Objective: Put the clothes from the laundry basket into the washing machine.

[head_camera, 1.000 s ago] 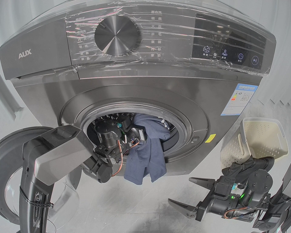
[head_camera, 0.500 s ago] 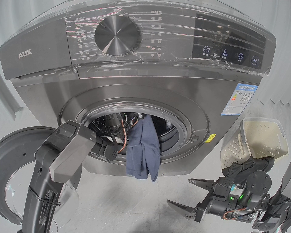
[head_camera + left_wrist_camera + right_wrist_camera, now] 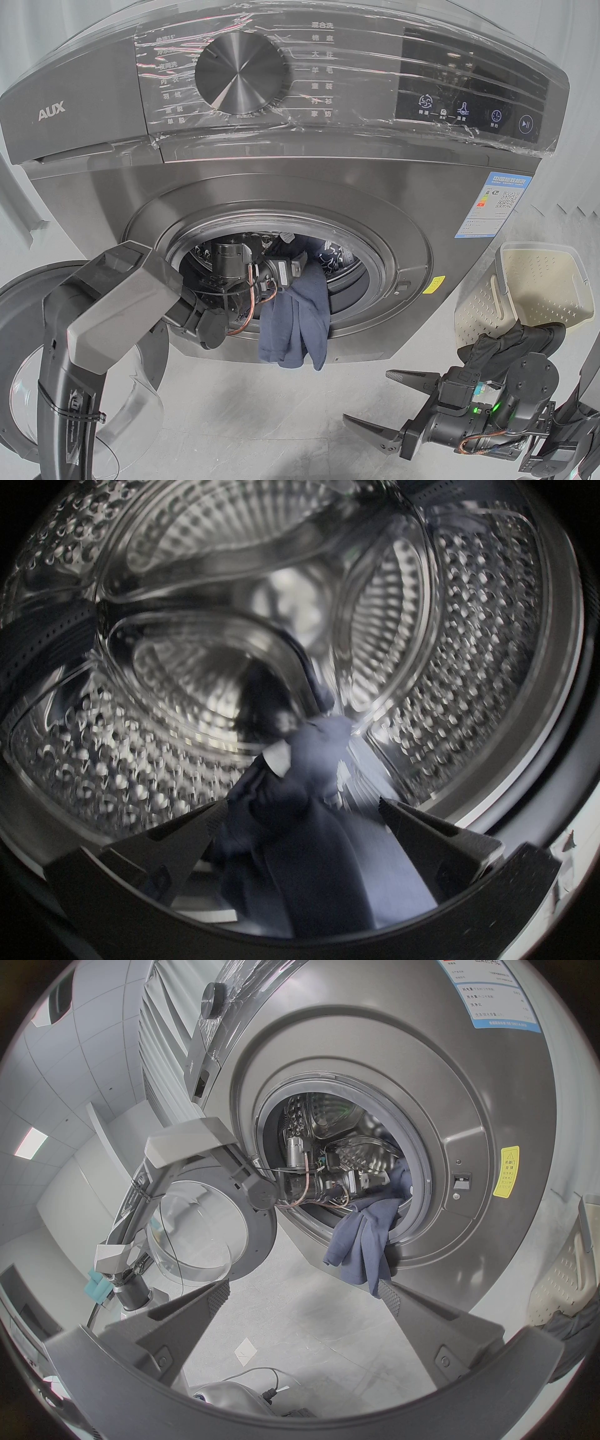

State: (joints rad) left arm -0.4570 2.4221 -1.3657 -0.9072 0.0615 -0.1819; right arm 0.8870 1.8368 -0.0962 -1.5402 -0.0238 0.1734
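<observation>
Clothes nearest me: a dark garment (image 3: 512, 344) draped over the laundry basket's (image 3: 550, 281) rim, just behind my right gripper (image 3: 367, 397), whose fingers are spread and empty. Across bare floor (image 3: 250, 412) the navy garment (image 3: 297, 319) hangs over the washing machine's (image 3: 400, 250) door lip. My left arm has drawn back a little since half a second ago. Deepest in, my left gripper (image 3: 300, 805) sits parted in the drum, with cloth loose between the fingers.

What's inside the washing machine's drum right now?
The left end effector, its fingers apart, and the upper part of a dark blue garment; the rest hangs out over the door rim. Under the cloth, the floor of the drum is covered, so anything beneath can't be seen.
</observation>
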